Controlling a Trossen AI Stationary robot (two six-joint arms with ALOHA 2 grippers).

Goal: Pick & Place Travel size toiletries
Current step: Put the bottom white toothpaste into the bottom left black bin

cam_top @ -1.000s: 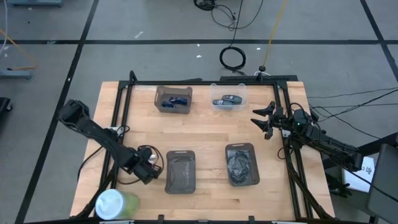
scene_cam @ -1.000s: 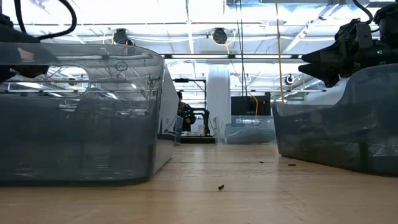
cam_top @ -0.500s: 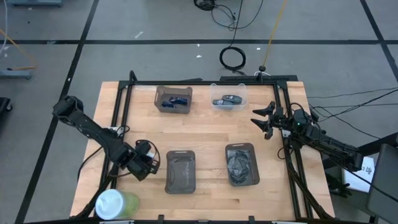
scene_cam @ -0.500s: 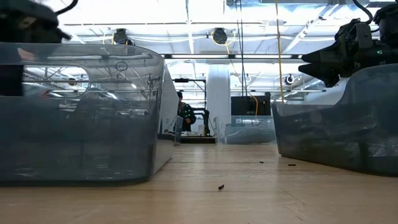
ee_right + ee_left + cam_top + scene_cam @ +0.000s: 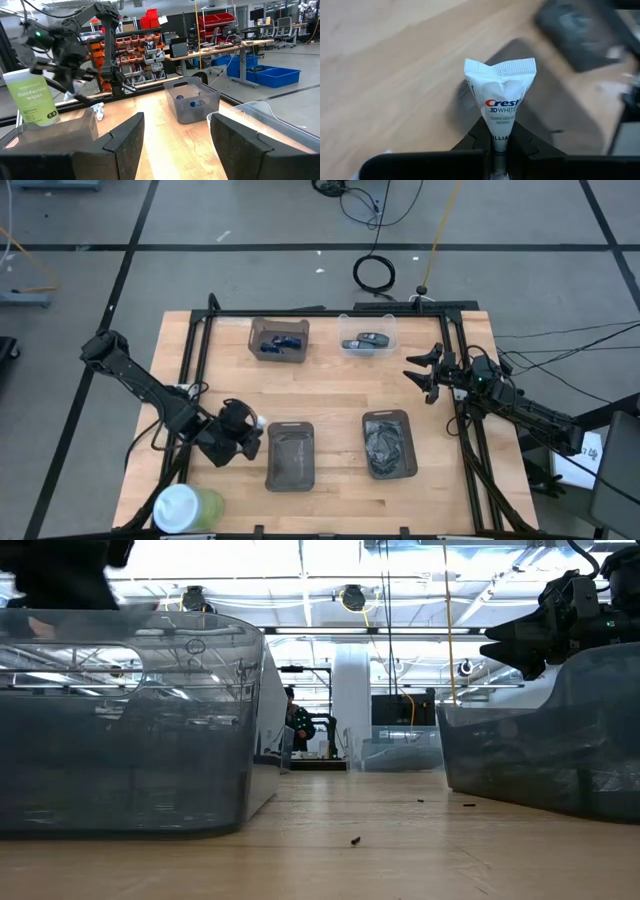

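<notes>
Pinching the toothpaste tube (image 5: 500,102) by one end, the left claw (image 5: 243,432) (right claw (image 5: 424,373) gapes idle) risks letting it slip short of the dark tray (image 5: 291,455).

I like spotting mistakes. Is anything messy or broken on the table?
Nothing stands out. The left gripper holds a toothpaste tube beside the near-left tray, the right gripper waits open, and the trays sit straight.

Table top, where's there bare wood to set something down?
The widest bare patch is the table middle, between the two far bins and the two near trays. A narrow strip runs between the trays. It is crowded near-left: left tool with its tube, and the wipes.
</notes>
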